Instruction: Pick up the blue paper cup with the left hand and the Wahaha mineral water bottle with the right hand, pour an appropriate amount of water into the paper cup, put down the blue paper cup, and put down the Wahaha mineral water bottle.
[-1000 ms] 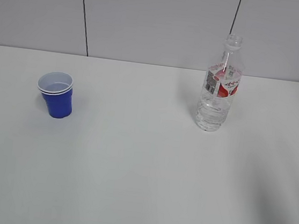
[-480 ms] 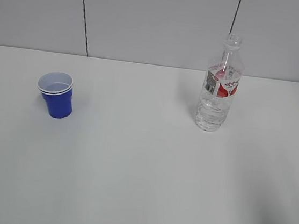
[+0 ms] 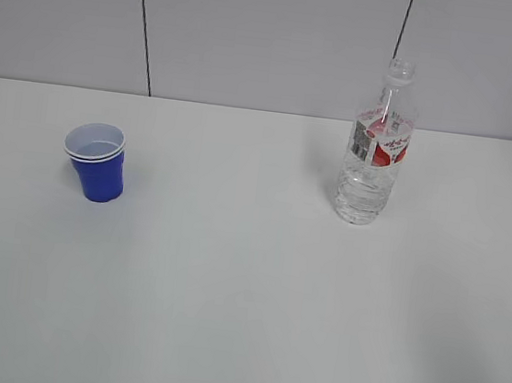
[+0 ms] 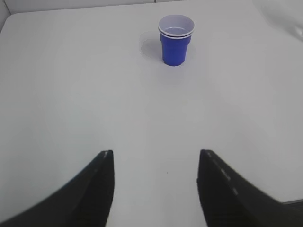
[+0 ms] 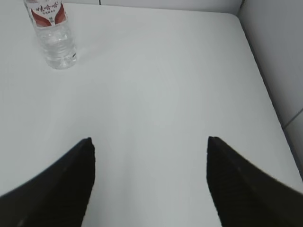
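Note:
The blue paper cup [image 3: 97, 163] stands upright on the white table at the left; it also shows in the left wrist view [image 4: 175, 39], far ahead of my left gripper [image 4: 155, 153], which is open and empty. The Wahaha mineral water bottle [image 3: 376, 150] stands upright and capless at the right, with clear water in its lower part. In the right wrist view the bottle [image 5: 52, 33] is at the top left, far from my right gripper [image 5: 149, 139], which is open and empty. Neither arm shows in the exterior view.
The white table [image 3: 244, 292] runs back to a grey panelled wall [image 3: 274, 36]. In the right wrist view the table's right edge [image 5: 265, 85] borders a grey wall or floor.
A faint shadow at the lower right of the table has faded. The cup and bottle have not moved.

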